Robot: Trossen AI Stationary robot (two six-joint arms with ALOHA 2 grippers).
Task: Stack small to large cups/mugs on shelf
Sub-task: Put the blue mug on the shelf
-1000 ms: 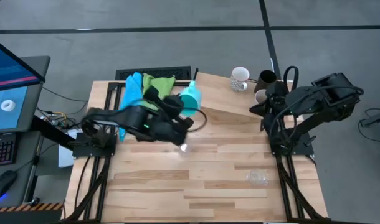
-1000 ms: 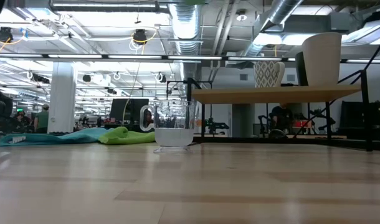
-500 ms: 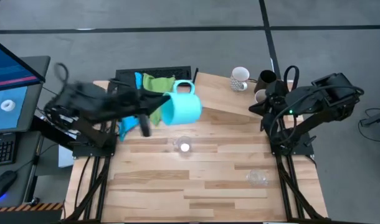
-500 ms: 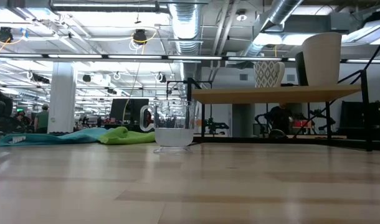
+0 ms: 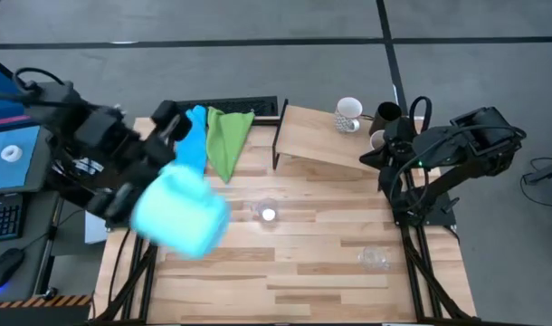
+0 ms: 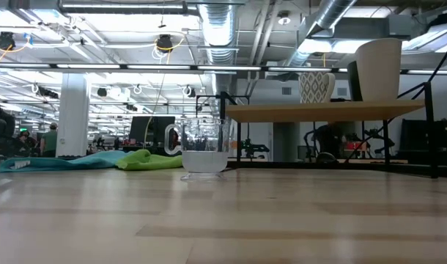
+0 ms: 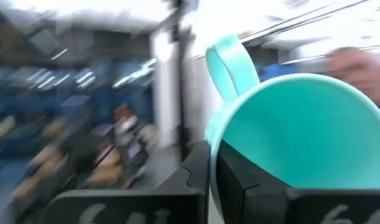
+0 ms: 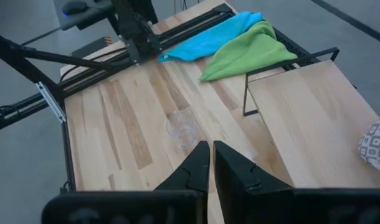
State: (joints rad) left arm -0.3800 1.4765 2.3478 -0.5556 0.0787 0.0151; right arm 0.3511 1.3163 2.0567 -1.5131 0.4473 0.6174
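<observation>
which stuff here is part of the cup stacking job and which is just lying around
Part of the job:
- cyan mug, held in the left end effector
- white patterned mug, black cup and beige tumbler on the shelf
- two clear cups on the table

Just lying about:
- blue cloth
- green cloth

Motion smear is swallowing my left side

My cyan mug [image 5: 179,213] is showing only as a blur from above, and my left gripper [image 7: 213,163] is getting lost in the same smear, with the mug's lower edge running off the wrist picture. My right arm is partly covering what is probably the black cup [image 5: 388,115] and the beige tumbler [image 5: 378,140].
</observation>
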